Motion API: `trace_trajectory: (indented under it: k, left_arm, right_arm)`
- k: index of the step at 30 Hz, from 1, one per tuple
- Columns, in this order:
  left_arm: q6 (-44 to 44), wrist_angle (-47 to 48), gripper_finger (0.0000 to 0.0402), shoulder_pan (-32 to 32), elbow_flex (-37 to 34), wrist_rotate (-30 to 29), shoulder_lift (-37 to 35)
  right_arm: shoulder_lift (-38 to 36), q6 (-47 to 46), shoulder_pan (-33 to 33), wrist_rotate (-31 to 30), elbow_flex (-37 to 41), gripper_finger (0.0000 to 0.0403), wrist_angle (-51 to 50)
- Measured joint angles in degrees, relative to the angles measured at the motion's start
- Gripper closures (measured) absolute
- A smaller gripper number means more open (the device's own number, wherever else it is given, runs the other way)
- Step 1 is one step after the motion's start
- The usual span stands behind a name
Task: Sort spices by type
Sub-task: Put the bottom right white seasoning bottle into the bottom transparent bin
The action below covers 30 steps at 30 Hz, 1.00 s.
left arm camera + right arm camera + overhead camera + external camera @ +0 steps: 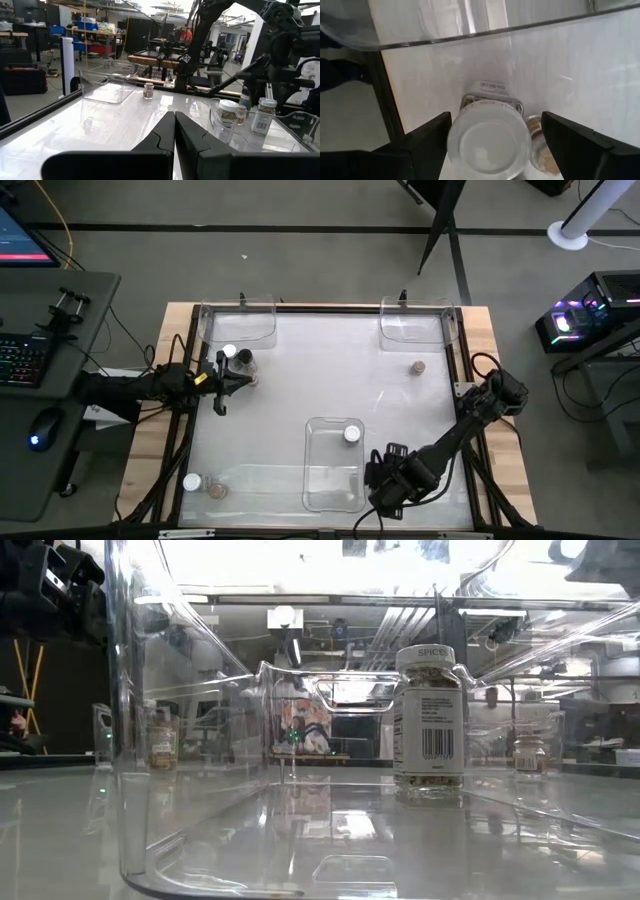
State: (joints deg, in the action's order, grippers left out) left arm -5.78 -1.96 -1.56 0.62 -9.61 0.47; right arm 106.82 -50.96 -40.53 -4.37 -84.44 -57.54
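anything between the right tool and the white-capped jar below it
Nothing visible: the white-capped spice jar sits between the fingers of the open right tool. A tan-topped jar stands close beside it, near one finger.

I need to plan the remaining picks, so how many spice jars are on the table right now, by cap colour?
White-capped jars: 4
Tan-capped jars: 3
Dark-capped jar: 1
Total: 8
One white and one tan show only in the two wrist views. More may be hidden.
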Motion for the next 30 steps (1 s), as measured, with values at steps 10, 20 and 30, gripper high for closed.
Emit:
trace_trajectory:
  k: [10, 20, 30]
  left_arm:
    - [0.0, 0.0, 0.0401, 0.02, 0.0, 0.0, 0.0]
    - [0.0, 0.0, 0.0401, 0.02, 0.0, 0.0, 0.0]
    - [0.0, 0.0, 0.0401, 0.0, 0.0, 0.02, 0.0]
  right_arm:
    - [3.56, 0.46, 1.57, 3.41, 0.0, 0.0098, 0.51]
    - [4.4, -0.01, 1.72, 4.38, -0.63, 0.0181, -0.73]
    - [1.47, 9.5, 4.72, 2.1, -18.46, 0.0211, -24.46]
